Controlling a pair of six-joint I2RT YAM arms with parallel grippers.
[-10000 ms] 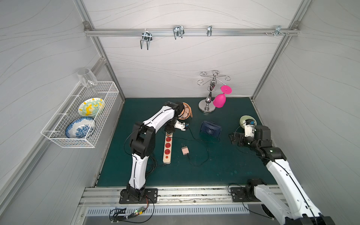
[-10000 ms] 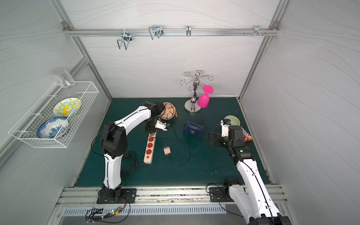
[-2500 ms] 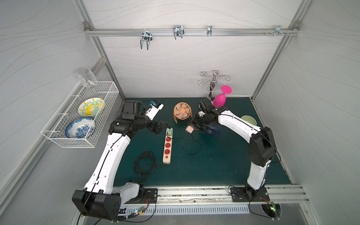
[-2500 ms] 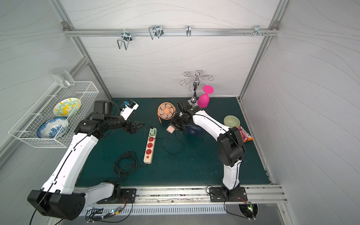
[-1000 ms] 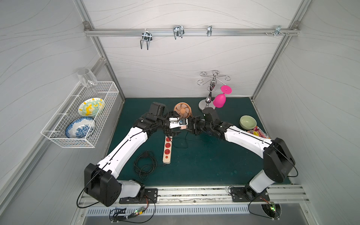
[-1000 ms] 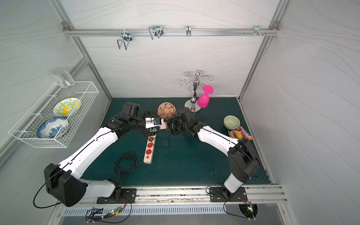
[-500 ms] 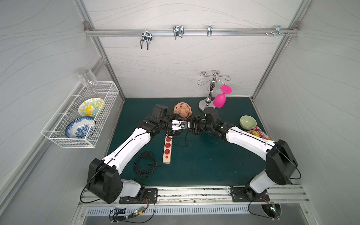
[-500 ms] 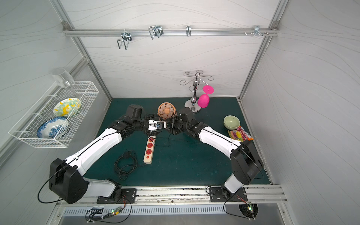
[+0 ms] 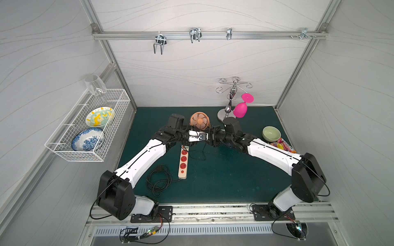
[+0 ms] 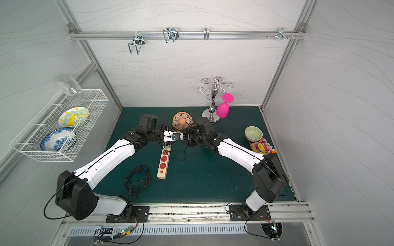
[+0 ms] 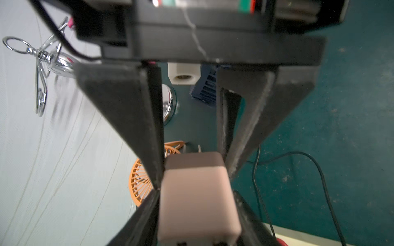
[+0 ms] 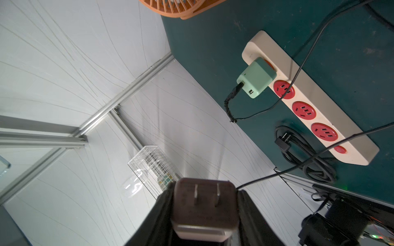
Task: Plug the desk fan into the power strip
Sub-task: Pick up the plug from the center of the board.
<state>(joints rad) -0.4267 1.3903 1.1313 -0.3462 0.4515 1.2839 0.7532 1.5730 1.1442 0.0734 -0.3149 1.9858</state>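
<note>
Cord: a black cord (image 9: 158, 179) lies coiled on the green mat (image 9: 223, 181), just beside the near end of the power strip (image 9: 183, 162), on the left arm's side.
Power strip: it lies flat on the mat and runs lengthways from near to far. A red button (image 12: 340, 149) is at its near end, followed by three free red sockets (image 12: 303, 110).
Green plug: a green plug (image 12: 255, 77) sits in the farthest socket of the power strip, with a black cable (image 12: 234, 92) pushed into its side.
Plug: a pinkish plug (image 11: 198, 204) with a dark two-pin face is held in the air near the far end of the power strip, toward the right arm's side and clear of it. Its pins are bare.
Left gripper: the left gripper (image 11: 194, 183) reaches in from its own side of the power strip. Its jaws are narrowed to the plug's width and pressed on two opposite sides of it.
Right gripper: the right gripper (image 12: 204, 198) meets it tip to tip from the other side, with its jaws clamped on the same plug.
Blue fan: a blue fan (image 11: 204, 89) is past the far end of the power strip on the right arm's side. That arm mostly hides it in both top views.
Orange fan: an orange fan (image 9: 199, 121) stands upright just beyond the far end of the power strip.
Rack: a chrome rack (image 9: 229, 110) carrying a pink glass (image 9: 240, 109) stands farther back than the power strip, near the back wall.
</note>
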